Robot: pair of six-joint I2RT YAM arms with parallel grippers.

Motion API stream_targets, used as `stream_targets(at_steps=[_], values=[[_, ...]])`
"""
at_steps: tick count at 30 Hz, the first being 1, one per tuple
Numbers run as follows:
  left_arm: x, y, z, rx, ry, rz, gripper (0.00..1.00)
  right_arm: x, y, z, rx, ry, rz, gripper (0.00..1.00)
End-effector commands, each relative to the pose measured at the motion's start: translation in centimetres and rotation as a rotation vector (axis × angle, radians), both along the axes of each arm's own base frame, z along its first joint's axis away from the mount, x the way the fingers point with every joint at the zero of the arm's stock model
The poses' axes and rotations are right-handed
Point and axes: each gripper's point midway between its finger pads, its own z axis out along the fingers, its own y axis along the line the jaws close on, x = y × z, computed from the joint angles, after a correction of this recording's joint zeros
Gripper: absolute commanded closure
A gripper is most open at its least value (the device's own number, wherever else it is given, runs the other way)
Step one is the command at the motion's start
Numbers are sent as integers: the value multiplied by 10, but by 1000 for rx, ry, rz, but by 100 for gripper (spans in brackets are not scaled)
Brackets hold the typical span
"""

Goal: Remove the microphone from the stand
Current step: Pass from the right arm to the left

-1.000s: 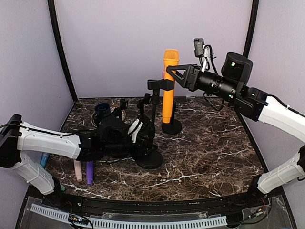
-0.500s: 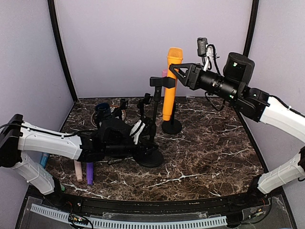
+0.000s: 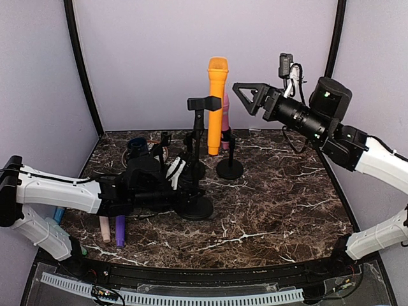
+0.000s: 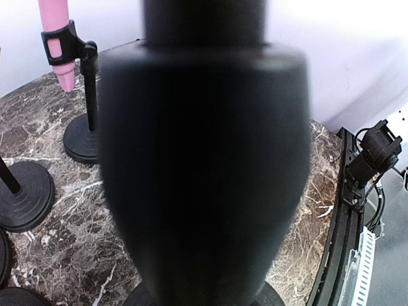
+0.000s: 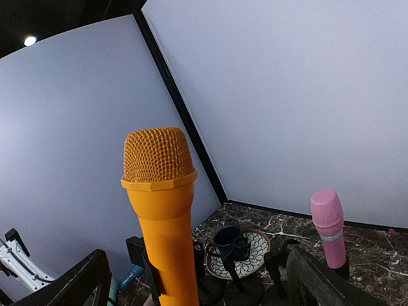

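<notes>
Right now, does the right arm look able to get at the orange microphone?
Probably yes. The right claw is open and level with the orange microphone, with only free air between them. The pink microphone stands lower, out of the path.

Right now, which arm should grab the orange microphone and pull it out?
Right. The right gripper hangs beside the orange microphone at its height, jaws open. The left gripper is low down, shut on the stand, probably steadying it.
</notes>
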Motion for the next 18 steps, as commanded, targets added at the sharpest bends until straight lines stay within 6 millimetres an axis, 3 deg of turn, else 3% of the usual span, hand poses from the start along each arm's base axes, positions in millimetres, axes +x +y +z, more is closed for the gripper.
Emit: stream_targets(at_steps=[1, 6, 12, 18], values=[[9, 2, 69, -172, -115, 47, 100, -4, -10, -3, 42, 1, -20, 2], [12, 1, 86, -207, -135, 60, 100, -9, -1, -40, 73, 96, 41, 9], [8, 0, 100, -253, -132, 44, 100, -38, 23, -78, 121, 170, 227, 12], [-6, -1, 115, -303, -113, -23, 100, -58, 58, -109, 54, 221, 338, 19]])
